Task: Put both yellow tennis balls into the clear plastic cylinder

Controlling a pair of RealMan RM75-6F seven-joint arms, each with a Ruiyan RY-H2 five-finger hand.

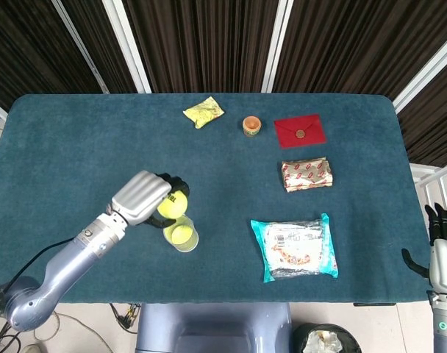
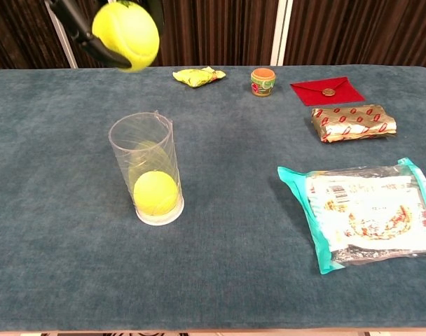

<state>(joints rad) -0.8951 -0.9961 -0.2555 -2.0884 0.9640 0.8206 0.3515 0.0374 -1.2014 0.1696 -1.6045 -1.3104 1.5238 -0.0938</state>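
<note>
A: Head view first. A yellow tennis ball (image 1: 172, 204) is being gripped by the left hand (image 1: 145, 198), with dark fingers (image 1: 173, 183) curled around it. It is being held just above and beside the mouth of the clear plastic cylinder (image 1: 181, 234), which is standing upright on the teal table (image 1: 62, 147).

B: And the second ball (image 1: 181, 234)?

A: It is being seen down inside the cylinder already. The right hand (image 1: 444, 254) is being kept off the table's right edge, nothing held, fingers upright and slightly apart (only part of it is being shown).

B: Chest view?

A: The held ball is being carried high, up left of the cylinder, well above its rim. Only dark fingers (image 2: 80, 31) are being shown around it. The other ball is resting at the cylinder's bottom. The right hand is not being shown here.
</note>
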